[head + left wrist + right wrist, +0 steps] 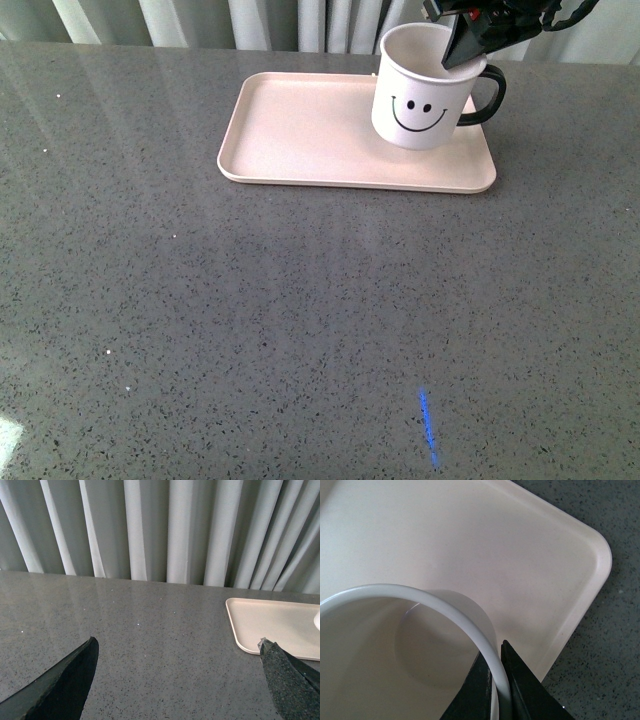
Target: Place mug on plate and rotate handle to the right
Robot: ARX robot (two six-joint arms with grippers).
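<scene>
The white mug [415, 100] with a black smiley face is tilted over the right end of the pale pink plate [300, 135]; I cannot tell whether it touches the plate. Its black handle [488, 97] points right. My right gripper [462, 52] comes in from the top right and is shut on the mug's rim, one finger inside and one outside. In the right wrist view the fingers [520, 685] pinch the white rim [445, 605] above the plate's corner [570, 555]. My left gripper [177, 652] is open and empty over bare counter, left of the plate's edge [240, 635].
The grey speckled counter [250, 320] spreads in front of the plate. Pale curtains [150, 525] hang behind the counter's far edge. A small blue light streak [428, 425] lies on the counter near the front.
</scene>
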